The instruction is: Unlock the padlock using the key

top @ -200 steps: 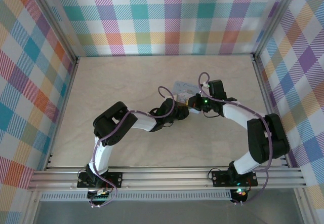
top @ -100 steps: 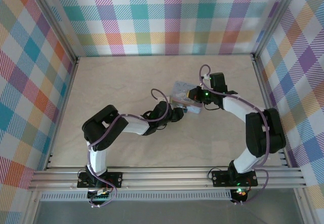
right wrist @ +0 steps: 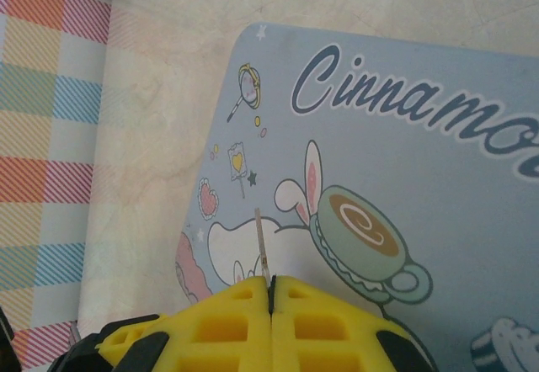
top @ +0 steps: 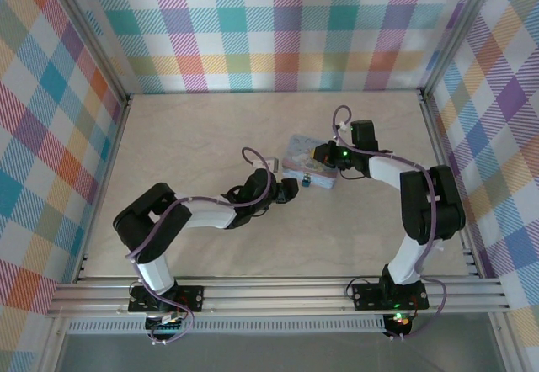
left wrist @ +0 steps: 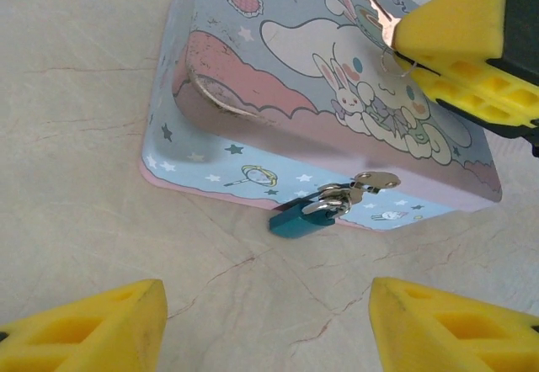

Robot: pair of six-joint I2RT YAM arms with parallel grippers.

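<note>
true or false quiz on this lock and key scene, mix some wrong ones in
1. The key is pinched in the right gripper. True.
2. The key is already inserted in the padlock. False: it is held over the lid of the tin, apart from the padlock.
3. The padlock hangs on the clasp at the tin's side wall. True.
4. The left gripper is clamped on the padlock. False: its fingers stand wide apart with nothing between them, and the padlock lies ahead of them, untouched.
5. The tin's lid shows a white cartoon character. True.
</note>
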